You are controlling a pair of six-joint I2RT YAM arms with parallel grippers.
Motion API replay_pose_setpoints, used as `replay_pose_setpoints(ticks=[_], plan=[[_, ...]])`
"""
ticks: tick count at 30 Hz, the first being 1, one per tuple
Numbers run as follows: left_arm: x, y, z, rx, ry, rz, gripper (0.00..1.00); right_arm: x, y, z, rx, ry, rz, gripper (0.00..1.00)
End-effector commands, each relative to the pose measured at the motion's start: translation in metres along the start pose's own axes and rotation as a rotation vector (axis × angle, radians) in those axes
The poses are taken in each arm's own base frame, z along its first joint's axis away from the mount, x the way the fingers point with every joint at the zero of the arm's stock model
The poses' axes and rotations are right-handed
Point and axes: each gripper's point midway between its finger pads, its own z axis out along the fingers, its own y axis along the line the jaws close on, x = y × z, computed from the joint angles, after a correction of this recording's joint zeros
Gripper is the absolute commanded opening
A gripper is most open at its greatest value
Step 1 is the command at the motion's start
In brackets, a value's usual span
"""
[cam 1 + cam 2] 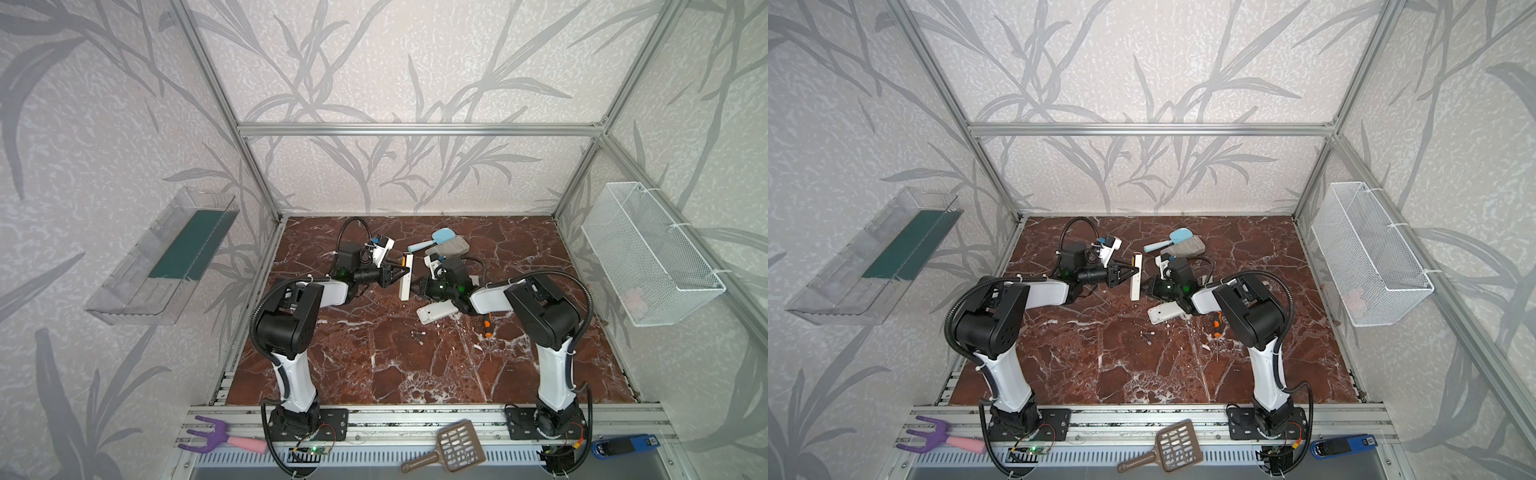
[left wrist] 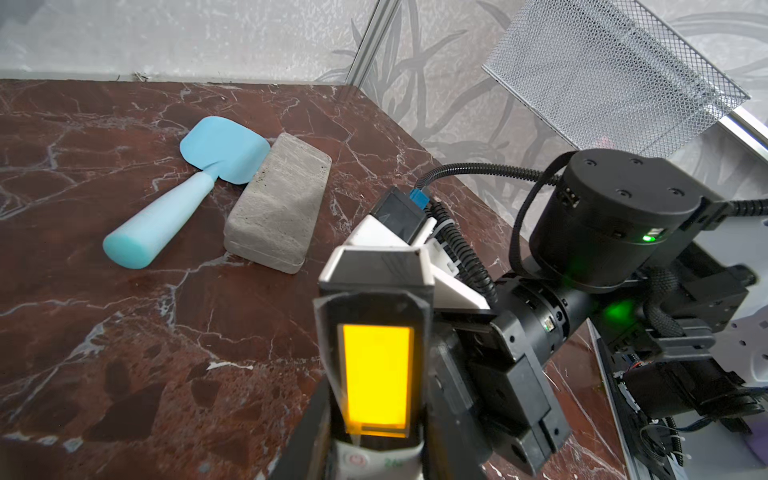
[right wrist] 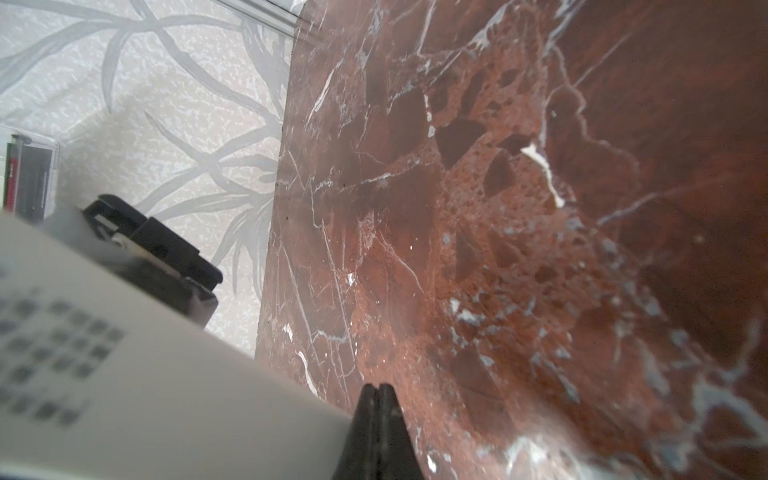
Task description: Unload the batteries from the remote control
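Red marble tabletop (image 1: 374, 365), left fingers (image 2: 303, 440) pinching remote control (image 1: 404, 291), right fingers (image 3: 370, 424) pressed together beside it

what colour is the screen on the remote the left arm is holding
Yellow-orange: the screen on the remote shows best in the left wrist view.

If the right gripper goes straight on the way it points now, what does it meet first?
Probably the white remote in the left gripper; the right gripper is at its edge, so it might slide past to the table.
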Motion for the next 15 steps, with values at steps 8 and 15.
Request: replay_pose_setpoints(ticks=[8, 15], plan=[[-0.029, -0.048, -0.025, 0.053, -0.154, 0.285, 0.0, -0.059, 0.102, -0.078, -0.068, -0.183, -0.203, 0.5], [-0.041, -0.07, -0.033, 0.096, -0.257, 0.423, 0.0, -0.052, 0.144, -0.086, -0.202, -0.083, -0.157, 0.49]])
